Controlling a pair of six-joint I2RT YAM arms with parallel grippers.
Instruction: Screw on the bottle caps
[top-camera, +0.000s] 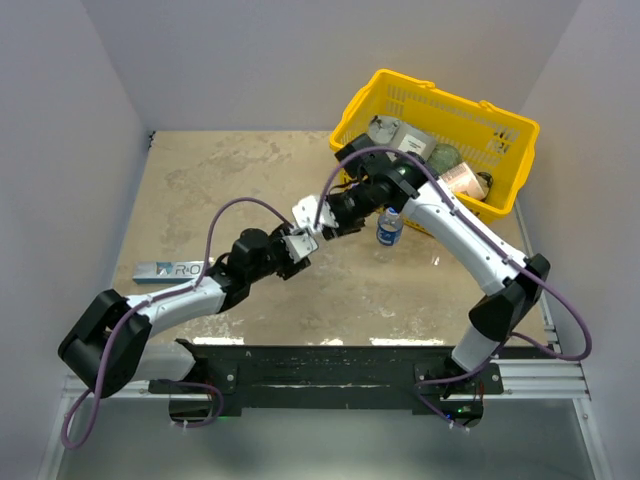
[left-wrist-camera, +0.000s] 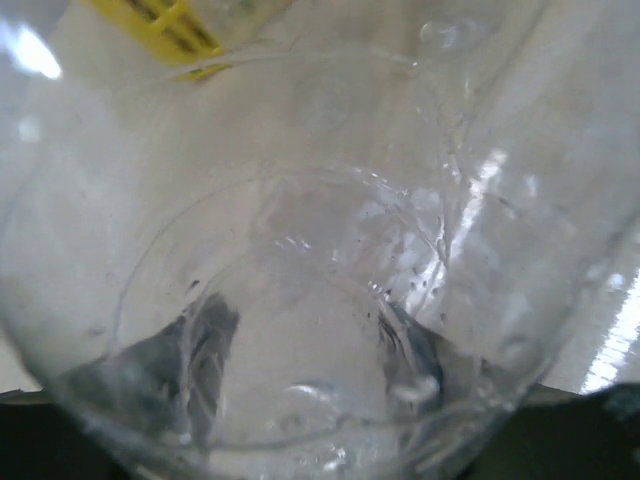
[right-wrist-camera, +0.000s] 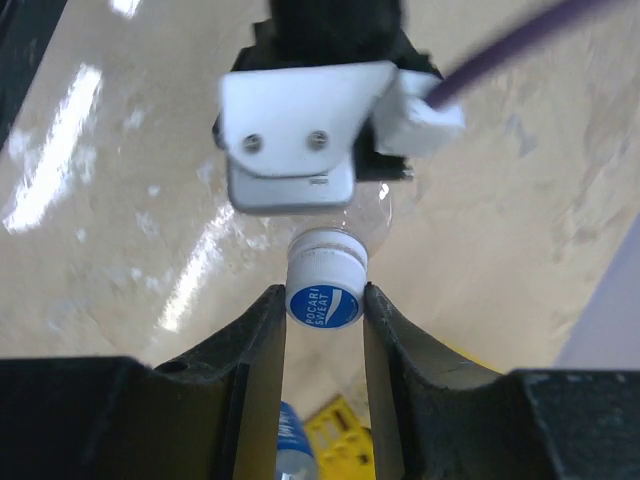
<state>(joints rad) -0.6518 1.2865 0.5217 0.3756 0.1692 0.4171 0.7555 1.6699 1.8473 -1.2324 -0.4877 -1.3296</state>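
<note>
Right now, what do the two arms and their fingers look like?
The left arm and right arm have white shells with black joints. A purple cable loops along each. The right fingers are black; the left arm's tip bears a white plate with two screws.

On table (top-camera: 250, 180): basket (top-camera: 440, 95) at far R corner, several containers (top-camera: 445, 155) in it. One standing bottle (top-camera: 389, 228) is upright on table, just in front of basket's near side. A flat packet (top-camera: 168, 270) lies at L side, toward front edge, well apart from the rest. Above table ctr, the left gripper (top-camera: 297, 245) and right gripper (top-camera: 318, 230) meet nose to nose, to L of standing bottle. Btwn them is the held bottle (right-wrist-camera: 378, 212), gripped in left gripper, neck toward right gripper. The cap (right-wrist-camera: 323, 303) sits on that neck, btwn right gripper's fingers (right-wrist-camera: 262, 340), touching both.
</note>
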